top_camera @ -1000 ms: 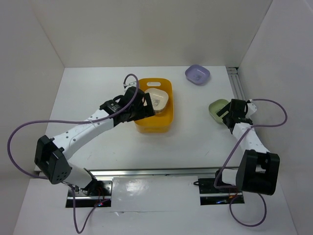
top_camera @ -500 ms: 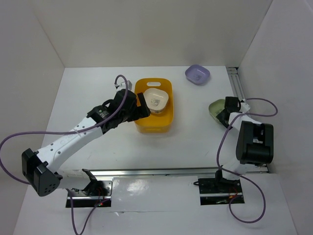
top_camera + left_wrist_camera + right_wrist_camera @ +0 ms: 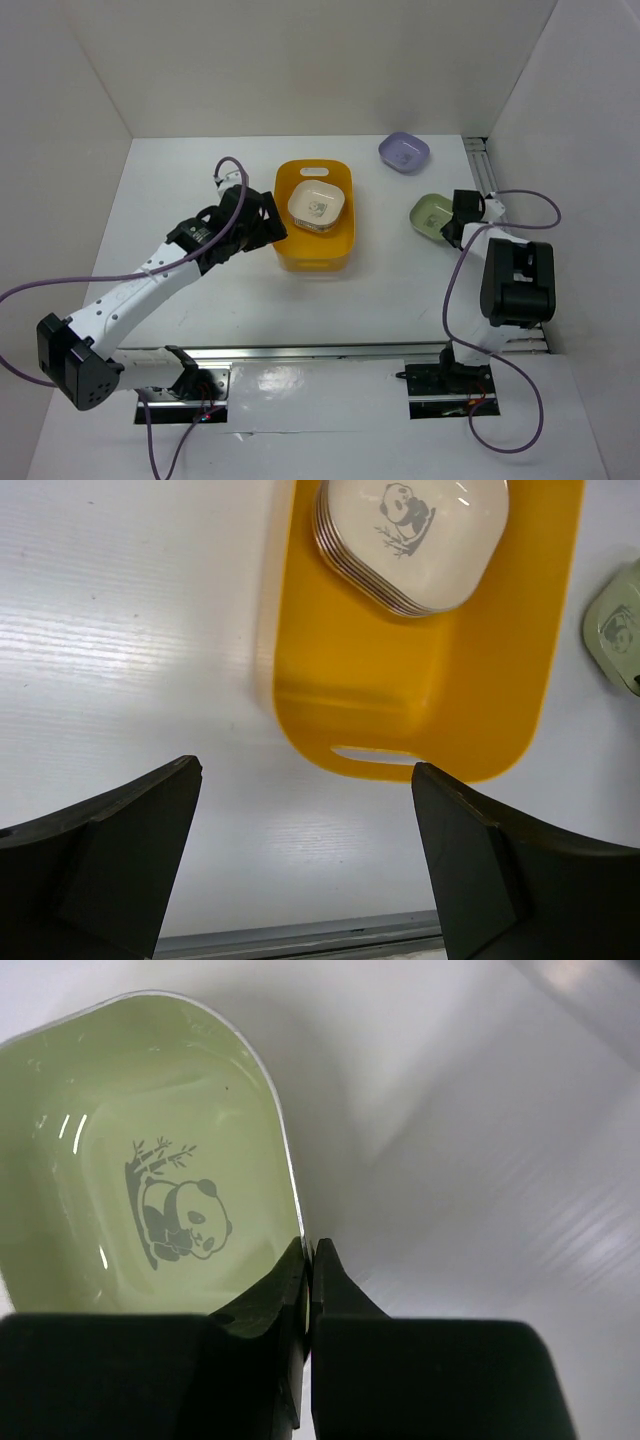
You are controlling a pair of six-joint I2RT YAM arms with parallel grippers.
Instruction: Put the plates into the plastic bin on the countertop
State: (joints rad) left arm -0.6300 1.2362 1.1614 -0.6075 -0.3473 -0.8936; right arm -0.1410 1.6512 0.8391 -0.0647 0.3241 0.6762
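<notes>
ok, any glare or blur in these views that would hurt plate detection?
Top external: hard glare on the shiny near strip. Left wrist: streaky sheen on the countertop, open left claw dark and soft, stacked plates in the bin sharp. Right wrist: small highlights on the green plate, right claw pinching its rim is featureless black.

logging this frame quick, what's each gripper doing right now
left gripper: open, holding nothing.
right gripper: closed on the rim of the pale green panda plate.
</notes>
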